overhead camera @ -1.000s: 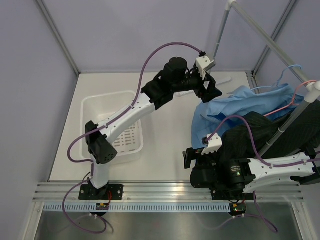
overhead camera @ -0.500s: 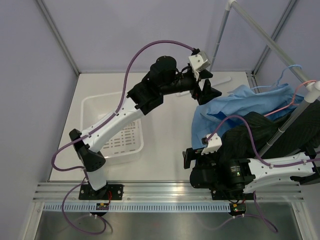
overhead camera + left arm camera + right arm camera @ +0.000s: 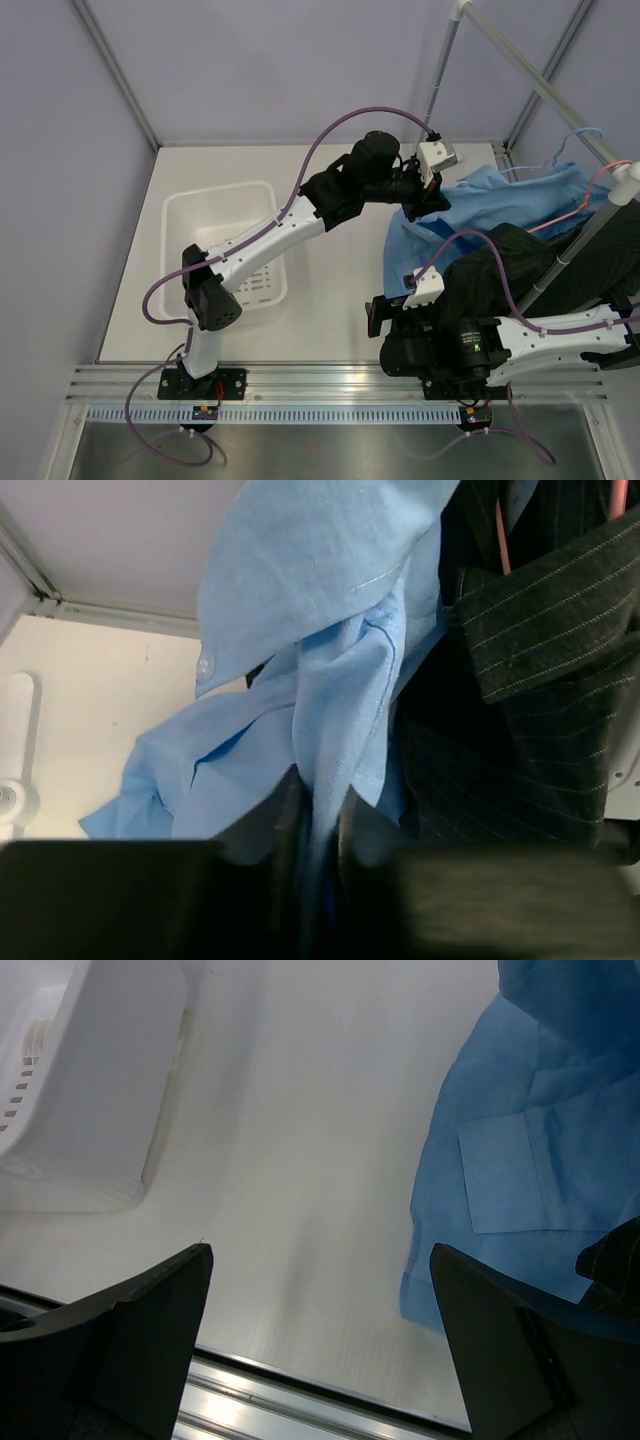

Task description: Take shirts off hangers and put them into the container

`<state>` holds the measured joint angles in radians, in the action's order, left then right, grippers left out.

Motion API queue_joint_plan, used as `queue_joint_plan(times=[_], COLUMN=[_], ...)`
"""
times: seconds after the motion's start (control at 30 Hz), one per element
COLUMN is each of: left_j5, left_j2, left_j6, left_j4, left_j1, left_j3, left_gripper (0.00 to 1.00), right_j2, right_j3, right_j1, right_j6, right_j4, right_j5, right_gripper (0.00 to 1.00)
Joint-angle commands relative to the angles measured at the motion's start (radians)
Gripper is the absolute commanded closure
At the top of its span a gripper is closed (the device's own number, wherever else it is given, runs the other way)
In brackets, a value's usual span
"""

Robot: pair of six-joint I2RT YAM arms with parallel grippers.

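The light blue shirt (image 3: 500,215) is on the right side of the worktop (image 3: 330,270). Its top part is up by the grey rack pole (image 3: 530,80), and its bottom part lies spread on the worktop. The black shirt (image 3: 510,265) has thin pale stripes. It sits just beside the blue one, touching it, on the side near the arms. A thin light blue hanger (image 3: 575,140) pokes up out of the blue shirt, with its hook by the pole. A pink hanger (image 3: 580,205) shows between the two shirts. Both shirts are on their hangers.

The left gripper (image 3: 428,203) reaches far across to the blue shirt. In the left wrist view, a fold of blue cloth runs down between its two fingers (image 3: 250,880), and the fingers are squeezed on it. So the left gripper is pinching the light blue shirt.

The right gripper (image 3: 320,1260) is low down, near the front edge of the worktop, just beside the bottom edge of the blue shirt. Its fingers are spread wide, with only bare worktop between them.

The white container (image 3: 220,188) is on the left side of the worktop, well apart from the shirts. The left arm passes over its right edge.
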<state>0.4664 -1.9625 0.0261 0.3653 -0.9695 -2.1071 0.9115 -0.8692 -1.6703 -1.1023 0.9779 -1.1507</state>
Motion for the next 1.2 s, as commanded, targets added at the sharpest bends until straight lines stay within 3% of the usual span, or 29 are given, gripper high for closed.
queue_joint_plan(times=[0.0, 0.33, 0.8, 1.0, 1.17], left_j5=[0.025, 0.097, 0.100, -0.057, -0.167], left_j2=[0.004, 0.088, 0.201, 0.290, 0.490], left_j6=[0.008, -0.011, 0.040, 0.037, -0.072], left_j4=[-0.021, -0.137, -0.111, -0.089, -0.149], left_j1=[-0.001, -0.003, 0.005, 0.028, 0.167], left_j3=[-0.079, -0.085, -0.051, 0.077, 0.372], left_gripper=[1.00, 1.00, 1.00, 1.00, 1.00], right_j2=[-0.003, 0.007, 0.006, -0.005, 0.048], right_j3=[0.004, -0.008, -0.016, -0.028, -0.034], right_j1=[-0.009, -0.009, -0.009, -0.009, -0.009], right_j6=[-0.053, -0.064, -0.051, -0.042, 0.205], right_j4=[0.001, 0.027, 0.025, 0.027, -0.134], right_j5=[-0.052, -0.052, -0.058, -0.044, -0.027], right_gripper=[0.00, 0.00, 0.00, 0.01, 0.01])
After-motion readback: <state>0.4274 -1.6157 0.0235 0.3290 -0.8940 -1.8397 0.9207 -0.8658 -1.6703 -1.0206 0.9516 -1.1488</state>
